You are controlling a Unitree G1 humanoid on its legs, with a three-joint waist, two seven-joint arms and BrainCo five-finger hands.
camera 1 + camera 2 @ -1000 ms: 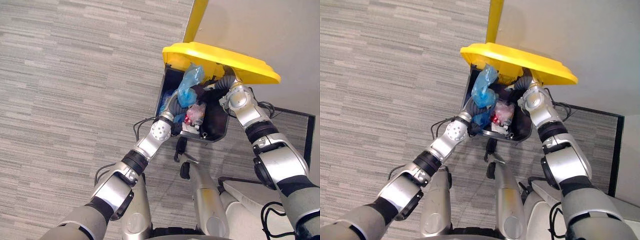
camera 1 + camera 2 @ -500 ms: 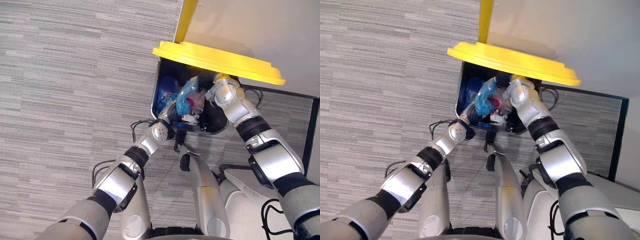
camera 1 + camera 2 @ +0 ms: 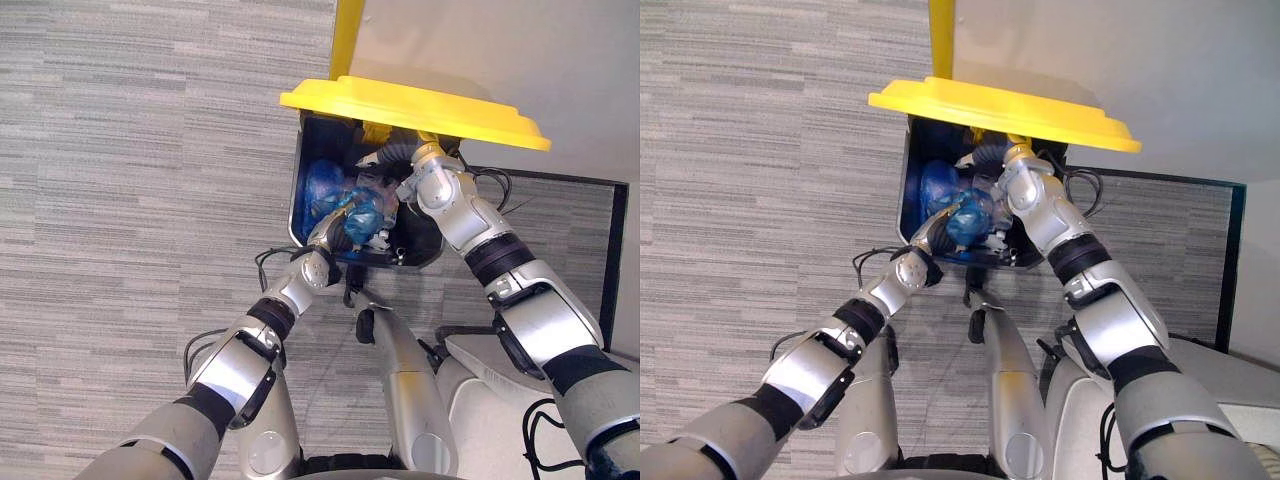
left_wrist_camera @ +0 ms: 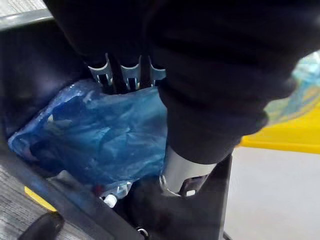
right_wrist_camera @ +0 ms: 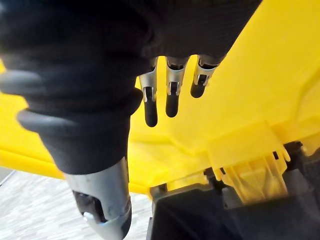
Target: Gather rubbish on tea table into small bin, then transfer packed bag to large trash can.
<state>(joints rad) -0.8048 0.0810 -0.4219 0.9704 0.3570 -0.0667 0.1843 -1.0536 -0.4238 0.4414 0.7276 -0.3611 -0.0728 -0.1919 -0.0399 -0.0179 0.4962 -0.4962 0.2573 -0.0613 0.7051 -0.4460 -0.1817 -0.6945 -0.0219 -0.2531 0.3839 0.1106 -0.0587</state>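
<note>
My left hand (image 4: 205, 80), grip buried so I cannot tell it, has sunk with the blue bag (image 4: 107, 135), now lying inside the black trash can (image 3: 300, 190) instead of poking above its rim, my right hand (image 5: 170, 95) slack-fingered beneath the raised yellow lid (image 3: 420, 105)
</note>
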